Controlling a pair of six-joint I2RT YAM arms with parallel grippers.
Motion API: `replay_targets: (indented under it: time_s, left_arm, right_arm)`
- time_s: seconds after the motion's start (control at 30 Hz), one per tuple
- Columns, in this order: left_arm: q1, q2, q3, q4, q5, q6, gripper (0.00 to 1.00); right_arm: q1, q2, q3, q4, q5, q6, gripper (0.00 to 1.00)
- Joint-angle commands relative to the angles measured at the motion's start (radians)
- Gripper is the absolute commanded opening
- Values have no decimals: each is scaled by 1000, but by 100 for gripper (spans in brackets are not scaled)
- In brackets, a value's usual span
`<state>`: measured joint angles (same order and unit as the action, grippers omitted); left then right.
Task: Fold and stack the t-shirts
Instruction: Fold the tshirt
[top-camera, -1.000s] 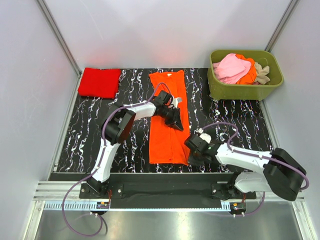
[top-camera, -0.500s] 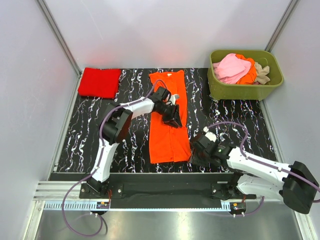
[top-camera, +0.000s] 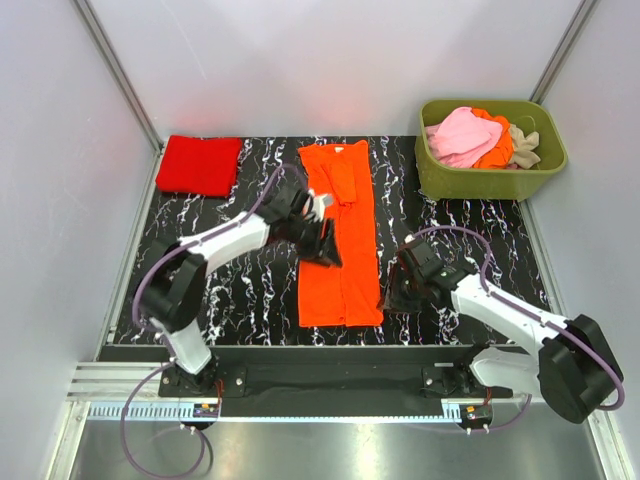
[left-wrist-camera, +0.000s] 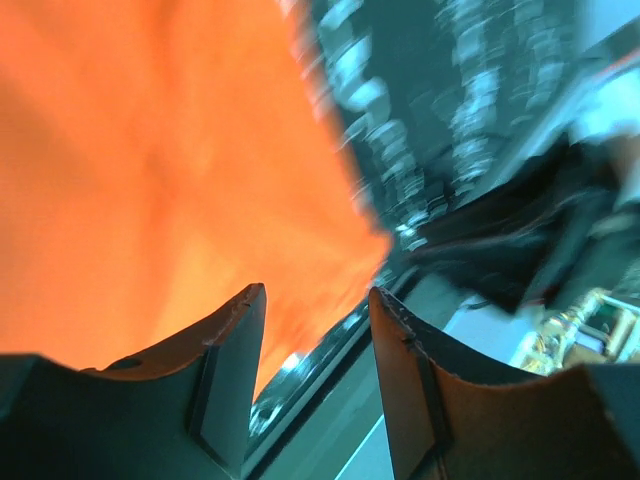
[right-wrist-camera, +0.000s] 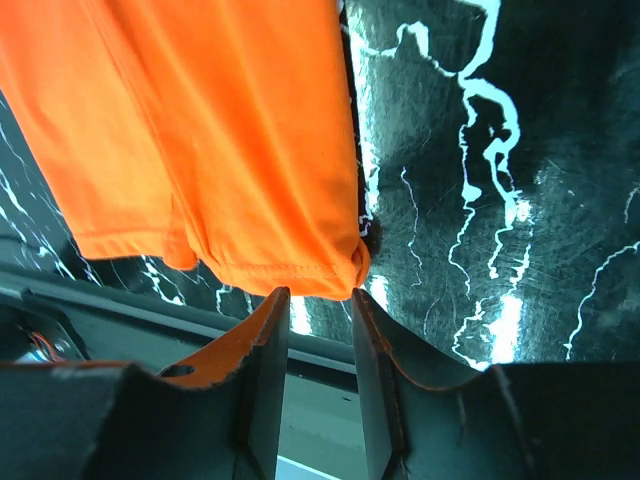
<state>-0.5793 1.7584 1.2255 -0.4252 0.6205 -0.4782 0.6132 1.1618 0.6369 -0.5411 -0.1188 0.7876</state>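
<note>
A bright orange t-shirt lies as a long folded strip in the middle of the black marbled table. My left gripper is over the strip's left edge, open, with nothing between its fingers; in the left wrist view the left gripper has the orange cloth beyond it. My right gripper is open beside the strip's near right corner. In the right wrist view the right gripper sits just short of the orange hem corner. A folded red t-shirt lies at the far left.
An olive-green tub at the far right holds pink, orange and beige t-shirts. White walls with metal posts close in the table. A metal rail carrying both arm bases runs along the near edge.
Both grippers have opened and let go of the orange t-shirt. The left gripper has shifted left to the strip's left edge. The right gripper has backed off to the right of the near corner.
</note>
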Motion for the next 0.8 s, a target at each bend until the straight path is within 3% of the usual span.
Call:
replay_targets:
  time_s: [0.0, 0.27, 0.4, 0.77]
  left_arm:
    - [24, -141, -153, -26, -163, 6, 51]
    - [29, -361, -490, 25, -364, -101, 52]
    - [24, -370, -572, 118, -292, -155, 51]
    - [-53, -335, -661, 166, -284, -201, 49]
  right_arm:
    - [-6, -10, -20, 38, -76, -59, 38]
    - [-6, 28, -66, 105, -88, -47, 41]
    - [-6, 81, -78, 141, -114, -47, 41]
    - [-6, 76, -146, 227, -134, 7, 38]
